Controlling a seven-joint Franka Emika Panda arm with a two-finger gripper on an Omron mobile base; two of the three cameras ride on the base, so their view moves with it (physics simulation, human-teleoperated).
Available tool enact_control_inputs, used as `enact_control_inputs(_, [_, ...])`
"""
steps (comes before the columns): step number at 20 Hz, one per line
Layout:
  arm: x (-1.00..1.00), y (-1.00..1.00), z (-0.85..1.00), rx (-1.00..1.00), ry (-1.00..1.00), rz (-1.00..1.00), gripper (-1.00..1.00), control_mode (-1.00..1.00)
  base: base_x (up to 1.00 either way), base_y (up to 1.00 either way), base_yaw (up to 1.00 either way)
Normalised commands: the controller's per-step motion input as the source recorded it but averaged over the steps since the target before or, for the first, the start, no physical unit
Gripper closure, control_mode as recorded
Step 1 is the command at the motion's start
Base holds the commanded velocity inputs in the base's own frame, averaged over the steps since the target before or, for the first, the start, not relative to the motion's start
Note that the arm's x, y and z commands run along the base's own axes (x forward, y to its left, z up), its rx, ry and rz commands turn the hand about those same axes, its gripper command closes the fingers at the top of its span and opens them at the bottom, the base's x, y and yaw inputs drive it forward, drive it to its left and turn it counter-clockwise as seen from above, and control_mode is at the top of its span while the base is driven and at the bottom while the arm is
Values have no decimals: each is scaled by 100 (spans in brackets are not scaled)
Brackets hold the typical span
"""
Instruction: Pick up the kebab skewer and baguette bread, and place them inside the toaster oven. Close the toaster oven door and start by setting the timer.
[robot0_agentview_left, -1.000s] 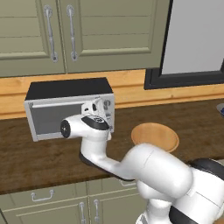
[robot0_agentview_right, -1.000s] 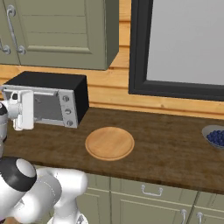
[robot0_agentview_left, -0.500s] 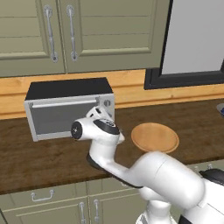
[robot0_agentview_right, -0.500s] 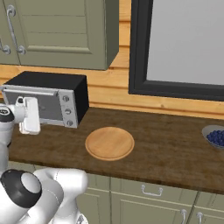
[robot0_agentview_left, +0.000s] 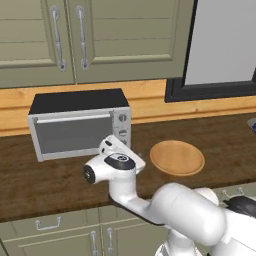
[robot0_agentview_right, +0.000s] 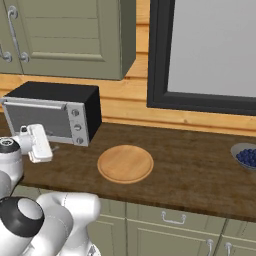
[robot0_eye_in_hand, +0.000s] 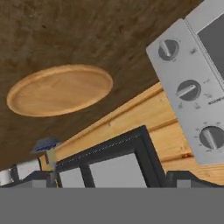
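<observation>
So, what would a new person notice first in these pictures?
The boxy silver-grey toaster oven with its black top sits on the dark wooden counter, its door shut. To its right lies a round wooden plate, bare. The white arm's gripper hangs open before the oven's knobs.

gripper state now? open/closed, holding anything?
Gripper: open, holding nothing; it hangs over the dark wooden counter in front of the closed boxy silver-grey toaster oven.
</observation>
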Motion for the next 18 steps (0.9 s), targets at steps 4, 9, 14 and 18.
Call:
enact_control_inputs(4, [5, -28, 0, -12, 26, 17, -100, -100, 0, 0, 0])
enact_control_inputs(9, [3, -12, -13, -14, 31, 23, -100, -100, 0, 0, 0])
enact_control_inputs(14, [20, -8, -35, -9, 10, 21, -100, -100, 0, 0, 0])
enact_control_inputs(18, [9, -11, -29, -5, 1, 19, -100, -100, 0, 0, 0])
